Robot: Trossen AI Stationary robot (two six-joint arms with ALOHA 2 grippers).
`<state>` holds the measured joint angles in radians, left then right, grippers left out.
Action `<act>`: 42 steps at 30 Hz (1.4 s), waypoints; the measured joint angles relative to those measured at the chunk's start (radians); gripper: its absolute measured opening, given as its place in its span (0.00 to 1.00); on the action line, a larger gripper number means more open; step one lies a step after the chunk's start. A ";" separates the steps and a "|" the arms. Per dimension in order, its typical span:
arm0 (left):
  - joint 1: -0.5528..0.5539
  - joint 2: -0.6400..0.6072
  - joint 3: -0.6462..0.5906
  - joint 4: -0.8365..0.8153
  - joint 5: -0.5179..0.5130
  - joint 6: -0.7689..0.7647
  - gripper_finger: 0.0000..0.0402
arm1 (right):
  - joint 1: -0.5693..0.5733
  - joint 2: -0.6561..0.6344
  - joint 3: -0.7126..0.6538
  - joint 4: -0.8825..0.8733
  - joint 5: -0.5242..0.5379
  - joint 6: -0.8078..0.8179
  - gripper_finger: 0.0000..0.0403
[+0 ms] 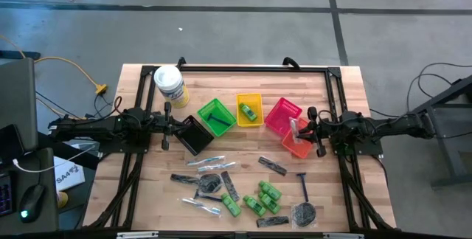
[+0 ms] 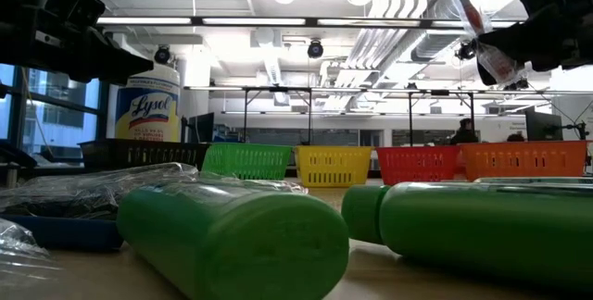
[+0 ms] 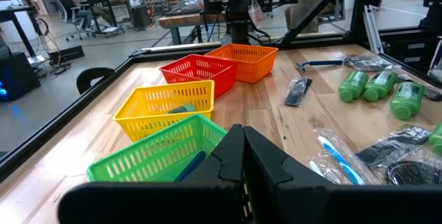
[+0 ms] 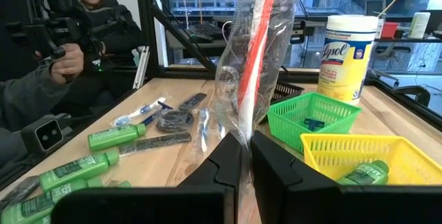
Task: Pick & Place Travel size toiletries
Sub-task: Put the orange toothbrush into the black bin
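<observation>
My right gripper (image 1: 311, 126) is shut on a clear-wrapped slim stick (image 4: 254, 51) with a red core, held over the orange basket (image 1: 299, 147). My left gripper (image 3: 242, 156) is shut on nothing beside the black basket (image 1: 193, 134). Loose toiletries lie flat on the near half of the table: green mini bottles (image 1: 258, 198), a blue-handled razor (image 1: 302, 184), dark combs (image 1: 273, 166), a round dark packet (image 1: 304, 212) and wrapped sticks (image 1: 208, 161). One green bottle (image 4: 362, 172) lies in the yellow basket (image 1: 249, 110), and a blue item (image 4: 314, 122) lies in the green basket (image 1: 216, 116). My right gripper pinches the clear wrapper near one end (image 4: 235, 133) between its two fingers. The fingers come in level from the table's right side and lie across the pack. The pack stands up from the fingers, tilted, and is lifted clear above the orange basket.
A white Lysol tub (image 1: 169, 84) stands at the far left, and a red basket (image 1: 283, 113) sits between the yellow and orange ones. A black frame (image 1: 254, 68) borders the table's far side. A person (image 4: 69, 51) sits beyond the table's near edge.
</observation>
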<state>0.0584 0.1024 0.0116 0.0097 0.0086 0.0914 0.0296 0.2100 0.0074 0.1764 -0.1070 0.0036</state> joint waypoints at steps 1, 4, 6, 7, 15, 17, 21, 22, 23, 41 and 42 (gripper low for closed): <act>0.000 0.000 0.000 0.000 0.000 0.000 0.00 | 0.000 0.000 0.000 -0.001 0.000 0.000 0.04; 0.000 0.000 0.000 0.000 0.000 0.000 0.00 | 0.000 0.000 0.000 -0.013 0.014 0.001 0.04; 0.000 0.000 0.000 0.000 0.000 0.000 0.00 | 0.000 0.000 0.000 -0.038 0.047 0.004 0.04; 0.000 0.000 0.000 0.000 0.000 0.000 0.00 | 0.000 0.000 0.000 -0.056 0.068 0.004 0.04; 0.000 0.000 0.002 0.000 0.000 0.008 0.00 | 0.000 0.034 0.010 0.041 0.097 0.078 0.04; 0.000 0.000 0.008 0.000 0.000 0.009 0.00 | 0.003 0.081 0.042 0.048 0.090 0.076 0.04; 0.000 0.000 0.022 0.000 0.001 0.009 0.00 | 0.003 0.199 0.106 0.051 0.130 0.064 0.04; 0.000 0.000 0.026 -0.001 0.001 0.008 0.00 | 0.003 0.236 0.126 0.057 0.133 0.060 0.04; 0.000 0.000 0.031 -0.003 0.002 0.009 0.00 | 0.003 0.279 0.146 0.073 0.133 0.057 0.04; 0.000 -0.001 0.047 0.103 0.226 0.008 0.00 | -0.022 1.086 0.691 0.126 0.054 -0.058 0.04; 0.000 -0.001 0.047 0.114 0.242 0.008 0.00 | -0.030 1.124 0.726 0.131 0.028 -0.058 0.04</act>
<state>0.0585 0.1017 0.0589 0.1232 0.2504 0.0990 -0.0009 1.3337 0.7333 0.3078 -0.0786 -0.0544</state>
